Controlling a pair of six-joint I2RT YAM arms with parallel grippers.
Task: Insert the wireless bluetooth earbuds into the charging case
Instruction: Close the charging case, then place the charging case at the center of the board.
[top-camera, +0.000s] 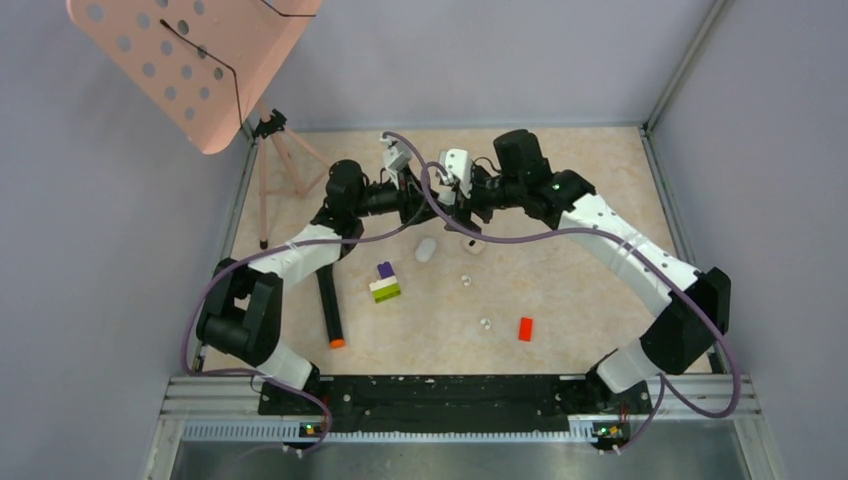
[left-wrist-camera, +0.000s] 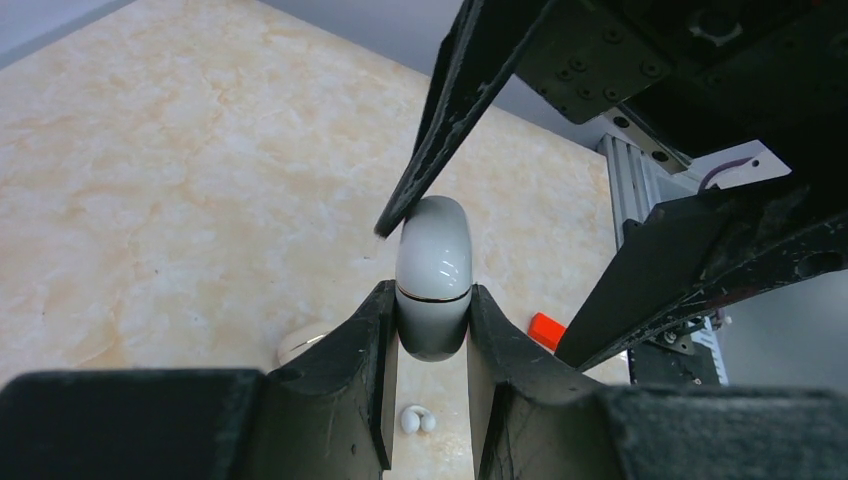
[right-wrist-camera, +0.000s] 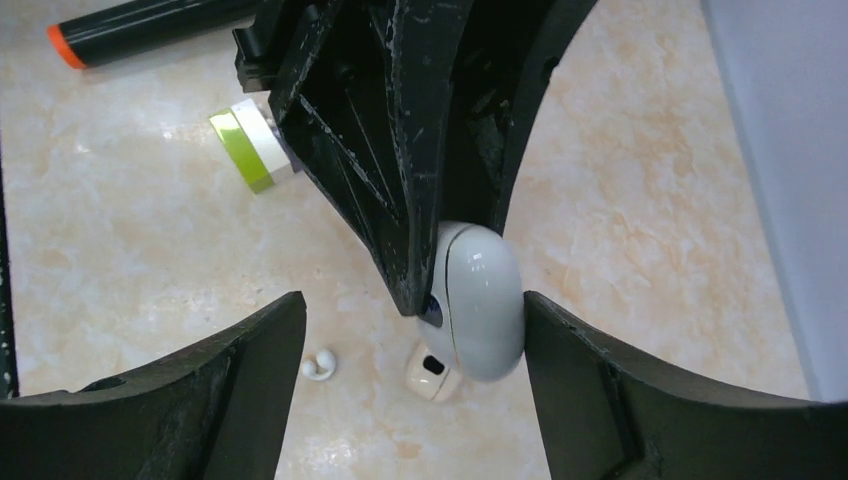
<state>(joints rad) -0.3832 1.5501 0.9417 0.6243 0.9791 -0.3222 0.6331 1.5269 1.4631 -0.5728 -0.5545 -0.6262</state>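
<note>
1. Left end effector (left-wrist-camera: 432, 305) clamps the white charging case (left-wrist-camera: 433, 265) by its base, lid shut, long axis pointing out past its fingertips.
2. Right end effector (right-wrist-camera: 410, 300) gapes wide astride the case's lid end.
3. Nearest earbud (left-wrist-camera: 415, 420) lies loose on the desk (left-wrist-camera: 150, 200) below both.

Top camera high, looking down on whole table (top-camera: 600, 300). Wrist cameras close, facing each other, sharing white case (left-wrist-camera: 433, 270).

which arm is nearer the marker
Left. The left arm passes right by the marker's far end; the right arm is far off to the marker's right.
</note>
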